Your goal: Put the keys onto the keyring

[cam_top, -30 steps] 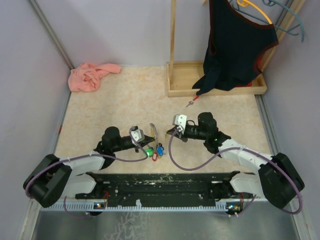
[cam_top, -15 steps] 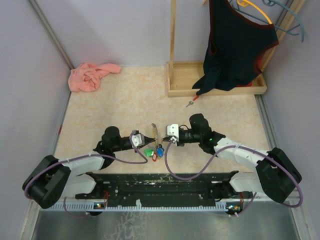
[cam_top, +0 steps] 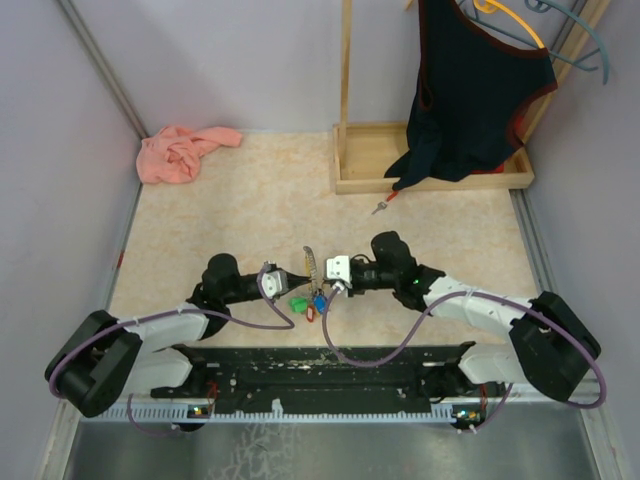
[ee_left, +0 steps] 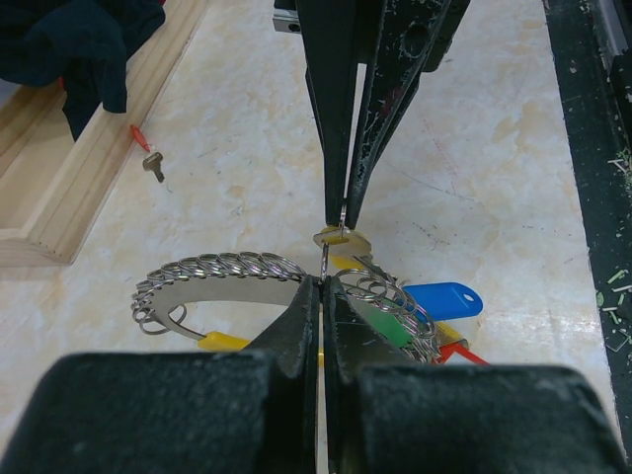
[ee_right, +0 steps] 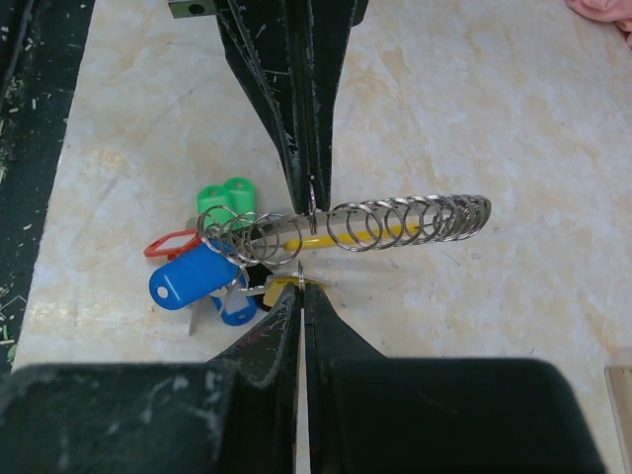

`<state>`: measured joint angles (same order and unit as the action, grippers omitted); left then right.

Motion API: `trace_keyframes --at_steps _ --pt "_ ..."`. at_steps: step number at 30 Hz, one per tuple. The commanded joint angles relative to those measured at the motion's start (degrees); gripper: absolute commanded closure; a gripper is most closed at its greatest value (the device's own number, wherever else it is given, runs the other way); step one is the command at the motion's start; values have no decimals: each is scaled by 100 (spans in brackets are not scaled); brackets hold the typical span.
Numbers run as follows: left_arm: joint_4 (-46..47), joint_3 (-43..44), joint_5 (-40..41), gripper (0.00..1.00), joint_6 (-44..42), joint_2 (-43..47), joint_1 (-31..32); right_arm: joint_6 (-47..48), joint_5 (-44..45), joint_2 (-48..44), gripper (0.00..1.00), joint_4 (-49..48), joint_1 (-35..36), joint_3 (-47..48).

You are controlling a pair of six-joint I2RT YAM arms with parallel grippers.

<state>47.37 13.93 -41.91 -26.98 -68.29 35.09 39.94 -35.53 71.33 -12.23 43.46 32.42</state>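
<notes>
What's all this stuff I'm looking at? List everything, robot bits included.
Crumpled pink cloth: one, far-left corner.
Dark garment with red trim: one, hanging far right.
Pale wooden tray: one, under the garment.
Plastic hangers: at least two, yellow and pale blue, top right.
Red-headed metal key: one, loose before the tray.
Bundle of silver metal rings: one, centre.
Plastic key tags: blue, green, red, at the bundle.
Beige table: one, under everything.
Left arm and right arm: black-and-white, left jaws shut on one of the bundle's rings, right jaws on a brass key.

Left tool [ee_left: 322,283] clamps a thin keyring [ee_left: 323,259]; facing it, right tool [ee_left: 343,207] clamps a brass key [ee_left: 334,238].
</notes>
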Motion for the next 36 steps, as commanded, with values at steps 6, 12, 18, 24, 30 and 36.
trace_keyframes --at_steps 6,12,18,24,30,36 --pt "211 39 -183 100 -33 -42 -29 200 255 19 100 -187 178 374" --pt "213 44 -131 100 -1 -38 -28 285 297 95 100 76 253 525" --pt "204 57 -140 100 26 -75 -28 248 323 32 100 6 286 502" --pt "202 64 -118 100 44 -87 -29 253 256 -5 100 113 294 531" --pt "189 74 -106 100 46 -93 -29 253 256 -23 100 230 312 563" --pt "154 103 -166 100 52 -130 -29 226 342 -36 100 105 347 546"
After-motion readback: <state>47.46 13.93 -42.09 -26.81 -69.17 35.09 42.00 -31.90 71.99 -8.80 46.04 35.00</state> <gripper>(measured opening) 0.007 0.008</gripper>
